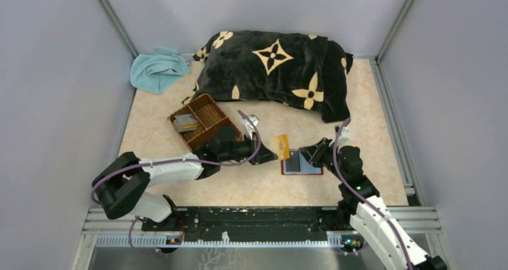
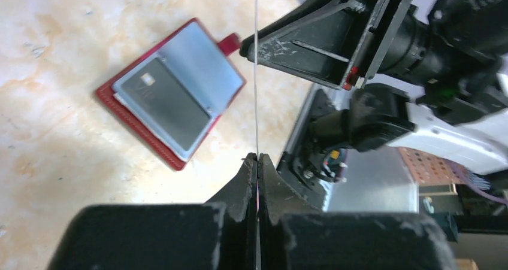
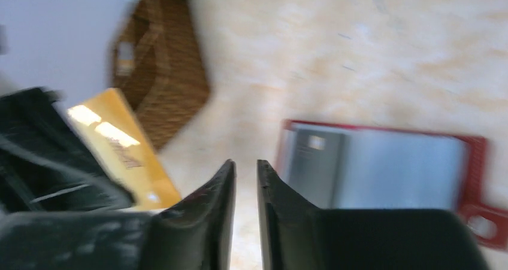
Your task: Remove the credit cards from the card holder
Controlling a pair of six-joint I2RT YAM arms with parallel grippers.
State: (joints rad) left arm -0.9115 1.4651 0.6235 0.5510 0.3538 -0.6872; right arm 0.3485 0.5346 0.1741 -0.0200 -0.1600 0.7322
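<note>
A red card holder (image 1: 301,163) lies open on the table, with grey sleeves and a dark card (image 2: 165,105) still tucked in it. My left gripper (image 2: 257,157) is shut on a yellow credit card (image 1: 281,145), held upright above the table just left of the holder. The left wrist view shows that card edge-on (image 2: 256,72). My right gripper (image 3: 246,165) hovers over the holder's (image 3: 383,168) back edge. Its jaws stand a narrow gap apart with nothing between them. The yellow card (image 3: 123,156) is just to its left.
A wicker basket (image 1: 200,121) holding cards (image 1: 186,123) stands left of the left gripper. A black pillow with tan flowers (image 1: 275,72) lies at the back, a blue cloth (image 1: 157,70) in the back left corner. Grey walls close in the sides.
</note>
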